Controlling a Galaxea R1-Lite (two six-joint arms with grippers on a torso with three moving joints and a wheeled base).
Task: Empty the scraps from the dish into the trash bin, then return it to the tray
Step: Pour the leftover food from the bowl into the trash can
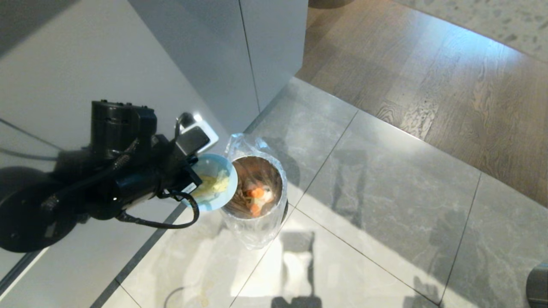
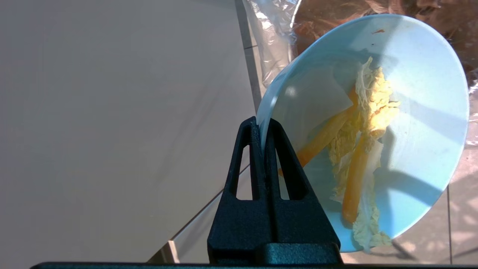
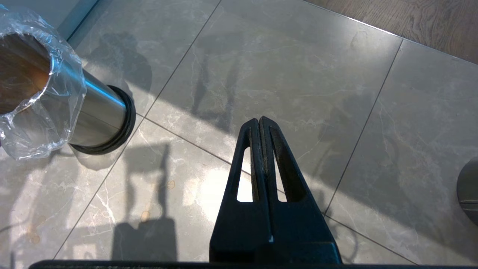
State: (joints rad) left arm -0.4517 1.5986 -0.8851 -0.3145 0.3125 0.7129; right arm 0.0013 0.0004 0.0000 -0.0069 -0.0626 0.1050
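The bowl (image 1: 214, 183) hangs tilted at the left rim of the bin (image 1: 257, 188), which stands on the floor (image 1: 385, 192) just beside the cabinet (image 1: 222, 55). Scraps (image 2: 360, 149) lie in the bowl (others sit inside the bin).

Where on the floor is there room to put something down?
The grey floor tiles between the trash bin and the wooden floor are bare and wide. It is crowded at the bin's other side: the left gripper tips the bowl there, tight against the white cabinet.
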